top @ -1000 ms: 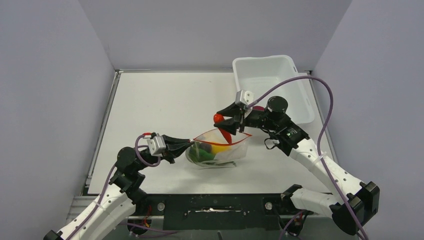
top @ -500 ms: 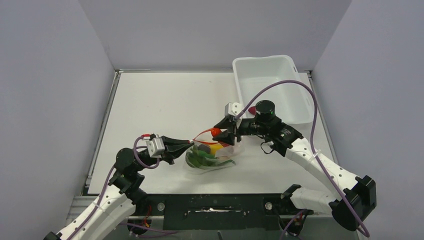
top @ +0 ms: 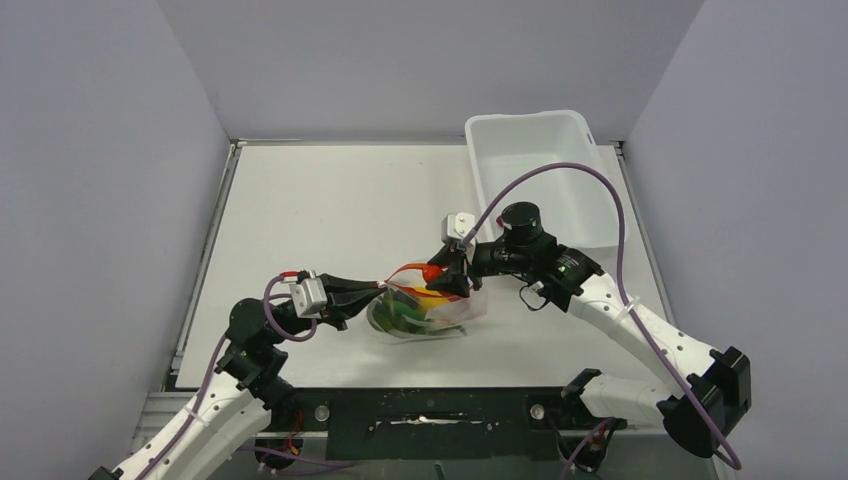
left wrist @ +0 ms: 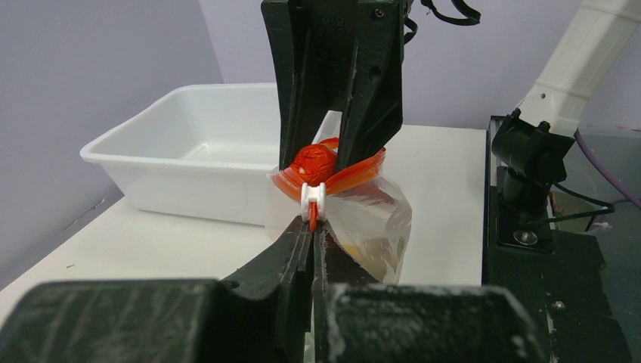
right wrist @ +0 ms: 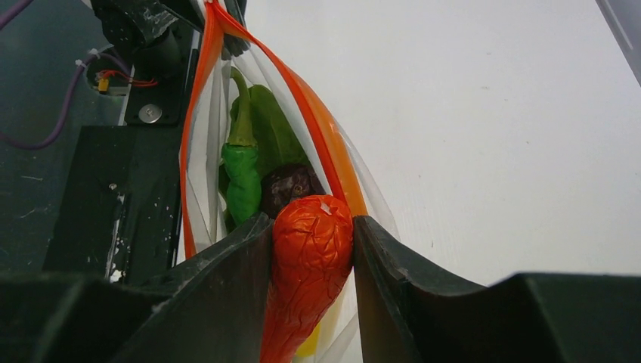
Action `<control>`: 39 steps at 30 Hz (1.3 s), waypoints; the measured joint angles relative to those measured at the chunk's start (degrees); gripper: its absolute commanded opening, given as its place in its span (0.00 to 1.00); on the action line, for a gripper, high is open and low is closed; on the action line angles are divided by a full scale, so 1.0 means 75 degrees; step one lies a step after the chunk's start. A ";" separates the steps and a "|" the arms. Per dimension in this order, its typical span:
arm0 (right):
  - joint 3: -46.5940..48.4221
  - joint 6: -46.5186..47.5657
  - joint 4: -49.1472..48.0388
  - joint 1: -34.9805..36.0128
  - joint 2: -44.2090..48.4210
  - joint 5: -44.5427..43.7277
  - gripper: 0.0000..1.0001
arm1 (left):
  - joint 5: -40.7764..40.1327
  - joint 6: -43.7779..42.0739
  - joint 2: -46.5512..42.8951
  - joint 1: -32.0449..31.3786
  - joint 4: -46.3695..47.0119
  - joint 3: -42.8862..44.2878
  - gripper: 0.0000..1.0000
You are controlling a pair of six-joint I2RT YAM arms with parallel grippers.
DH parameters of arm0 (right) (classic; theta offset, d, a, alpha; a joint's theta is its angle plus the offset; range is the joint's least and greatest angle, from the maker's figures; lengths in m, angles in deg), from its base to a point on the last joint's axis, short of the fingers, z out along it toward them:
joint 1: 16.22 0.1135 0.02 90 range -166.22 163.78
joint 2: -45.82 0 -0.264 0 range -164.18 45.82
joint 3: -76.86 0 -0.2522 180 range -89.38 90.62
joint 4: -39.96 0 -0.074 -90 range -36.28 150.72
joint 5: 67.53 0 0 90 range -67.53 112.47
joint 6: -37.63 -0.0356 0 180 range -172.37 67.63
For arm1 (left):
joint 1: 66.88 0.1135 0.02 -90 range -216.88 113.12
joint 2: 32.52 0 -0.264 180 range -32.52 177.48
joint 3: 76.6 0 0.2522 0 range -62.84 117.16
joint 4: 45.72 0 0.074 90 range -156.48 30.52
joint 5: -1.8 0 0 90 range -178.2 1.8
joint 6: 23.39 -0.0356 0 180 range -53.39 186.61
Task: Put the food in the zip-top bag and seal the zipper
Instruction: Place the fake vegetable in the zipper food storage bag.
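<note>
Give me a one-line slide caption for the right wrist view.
Right tool holds the orange-red cone at the open mouth of the zip-top bag, green pepper and maroon piece inside.

A clear zip-top bag (top: 460,311) hangs from the left gripper above the white desk near its front; a white tub (top: 525,117) at back right.

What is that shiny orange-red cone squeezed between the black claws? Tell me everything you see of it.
The orange-red cone-shaped toy food looks glossy and wrinkled, like crinkled plastic, rounded at one end and tapering. The right gripper is shut on its thick part, both fingers touching it. It is at the open mouth of the clear zip-top bag, near a green pepper inside.
</note>
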 measured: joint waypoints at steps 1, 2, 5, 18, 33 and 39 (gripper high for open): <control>0.0029 0.0044 0.0055 0.0044 0.0000 -0.0006 0.28 | 0.0000 0.0000 0.0000 0.0000 0.0000 0.0000 0.00; 0.0070 0.0079 0.0099 0.0090 0.0000 -0.0017 0.28 | 0.0000 -0.0003 0.0000 0.0000 0.0003 -0.0003 0.00; 0.0187 0.0192 0.0189 0.0227 0.0009 -0.0085 0.29 | 0.0000 -0.0003 0.0000 0.0000 0.0023 -0.0038 0.00; 0.0067 0.0472 0.0032 0.0533 0.0644 -0.0329 0.31 | -0.0009 -0.0020 -0.0041 0.0000 0.0032 -0.0128 0.00; 0.0055 0.0787 0.0213 0.1072 0.0329 -0.0670 0.54 | -0.0009 -0.0023 -0.0175 0.0000 0.0023 -0.0271 0.00; 0.0061 0.0895 0.0443 0.1154 0.0221 -0.0877 0.60 | -0.0009 -0.0029 -0.0274 0.0000 0.0006 -0.0312 0.00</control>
